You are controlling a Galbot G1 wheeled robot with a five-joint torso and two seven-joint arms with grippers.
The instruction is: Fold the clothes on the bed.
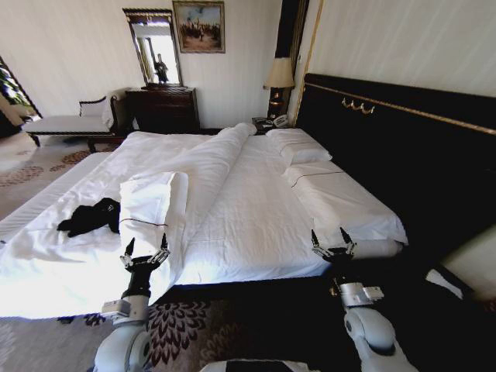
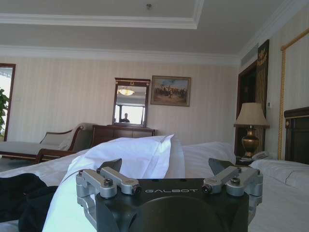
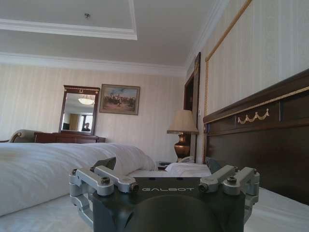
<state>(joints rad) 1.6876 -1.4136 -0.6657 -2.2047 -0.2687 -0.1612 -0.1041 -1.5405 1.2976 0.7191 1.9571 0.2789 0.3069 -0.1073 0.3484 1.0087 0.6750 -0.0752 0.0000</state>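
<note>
Head view: black T-shirt (image 1: 91, 216) lies crumpled on the bed (image 1: 256, 209) near its left edge, beside a folded white pillow (image 1: 153, 203). Left gripper (image 1: 145, 253) and right gripper (image 1: 331, 239) hover at the bed's near edge, jaws wide, holding nothing.

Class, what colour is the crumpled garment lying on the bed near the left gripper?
Black. The garment shows best in the head view, against the white bed.
</note>
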